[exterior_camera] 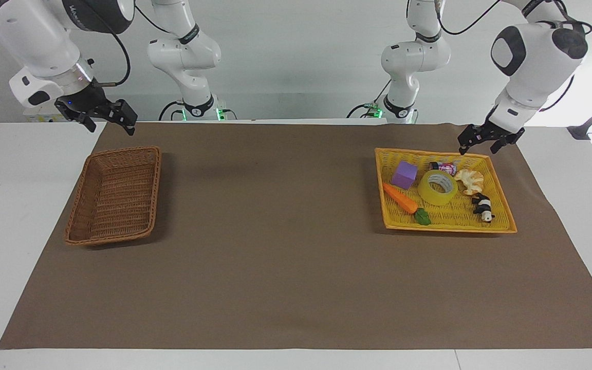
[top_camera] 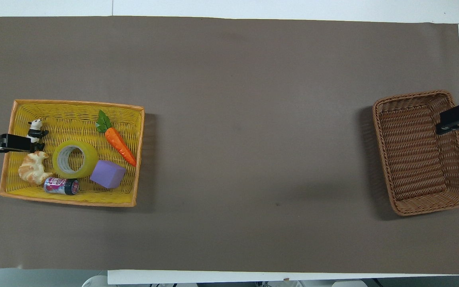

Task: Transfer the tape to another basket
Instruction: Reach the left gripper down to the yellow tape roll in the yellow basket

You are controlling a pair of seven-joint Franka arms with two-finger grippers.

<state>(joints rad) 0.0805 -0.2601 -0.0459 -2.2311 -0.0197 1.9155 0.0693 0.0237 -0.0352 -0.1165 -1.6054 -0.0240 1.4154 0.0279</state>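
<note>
The tape, a yellow translucent roll with a white core, lies flat in the middle of the yellow woven tray at the left arm's end of the table; it also shows in the overhead view. The brown wicker basket stands empty at the right arm's end. My left gripper is open and empty, in the air over the tray's rim nearest the robots. My right gripper is open and empty, waiting over the table by the brown basket's robot-side corner.
In the yellow tray around the tape lie a purple block, a toy carrot, a small can, a croissant and a panda figure. A brown mat covers the table.
</note>
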